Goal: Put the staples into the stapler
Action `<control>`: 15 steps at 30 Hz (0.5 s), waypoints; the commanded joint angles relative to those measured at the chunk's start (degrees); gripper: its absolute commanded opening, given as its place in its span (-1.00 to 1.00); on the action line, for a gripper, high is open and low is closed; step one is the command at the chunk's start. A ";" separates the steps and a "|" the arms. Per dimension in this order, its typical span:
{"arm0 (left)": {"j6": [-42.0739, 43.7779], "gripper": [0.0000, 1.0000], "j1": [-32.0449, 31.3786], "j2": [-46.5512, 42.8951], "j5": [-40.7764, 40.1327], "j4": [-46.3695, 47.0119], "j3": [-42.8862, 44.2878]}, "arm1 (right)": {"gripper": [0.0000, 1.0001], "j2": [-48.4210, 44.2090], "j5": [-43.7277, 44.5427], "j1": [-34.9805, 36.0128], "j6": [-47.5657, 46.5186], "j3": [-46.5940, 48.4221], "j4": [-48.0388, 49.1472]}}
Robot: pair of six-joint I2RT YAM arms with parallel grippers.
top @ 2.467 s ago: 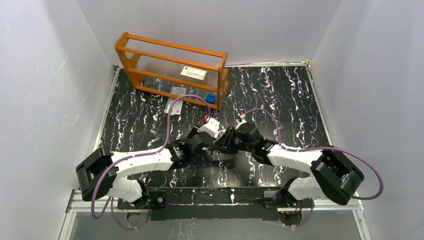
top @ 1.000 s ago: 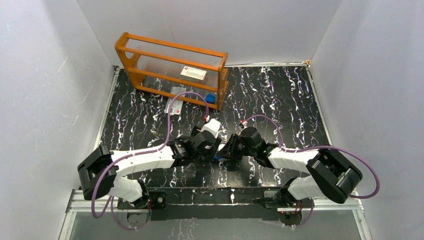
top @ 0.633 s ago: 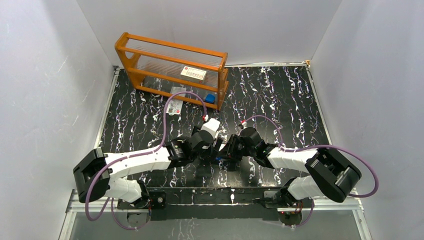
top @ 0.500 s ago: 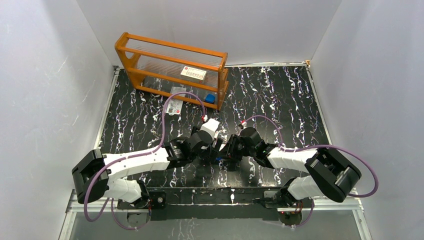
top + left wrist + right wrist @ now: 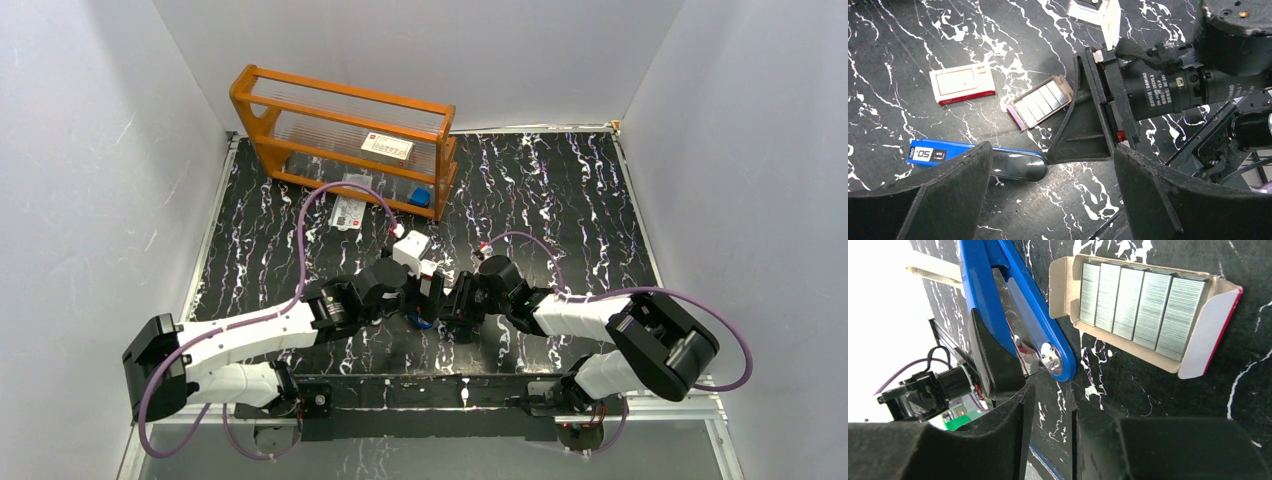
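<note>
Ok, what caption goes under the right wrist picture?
Five staple strips in a cardboard tray beside the blue stapler.

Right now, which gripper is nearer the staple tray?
Right. The right gripper sits just beside the staple tray, at the front end of the blue stapler; the left gripper hangs open farther back, above it.

Counted items on a black marbled table (image 5: 560, 190).
Five staple strips (image 5: 1138, 307) in one cardboard tray (image 5: 1060, 287); one blue stapler (image 5: 980, 300); one red-and-white box (image 5: 962, 83); one orange rack (image 5: 345, 135).
</note>
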 commanded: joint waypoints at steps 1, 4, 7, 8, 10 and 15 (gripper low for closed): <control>-3.28 0.76 -0.15 -0.80 -6.30 -2.80 1.30 | -0.22 -3.17 -0.55 0.15 -5.88 0.28 -1.38; -8.00 0.76 1.26 -1.32 -8.42 -10.18 6.38 | -0.15 -8.67 -0.41 0.14 -14.50 2.80 -6.27; -11.60 0.76 2.90 -2.53 -8.31 -16.63 11.88 | 0.01 -13.15 0.68 0.14 -22.00 6.85 -14.02; -12.20 0.75 3.50 -3.10 -8.60 -17.84 12.72 | 0.15 -13.42 1.12 0.18 -24.01 8.35 -16.17; -13.77 0.76 5.49 -4.25 -8.10 -19.51 13.12 | 0.25 -12.27 0.73 0.14 -25.99 11.02 -18.98; -19.22 0.75 14.70 -6.65 2.61 -20.66 9.24 | 0.26 -3.78 -2.08 0.32 -27.76 17.18 -21.95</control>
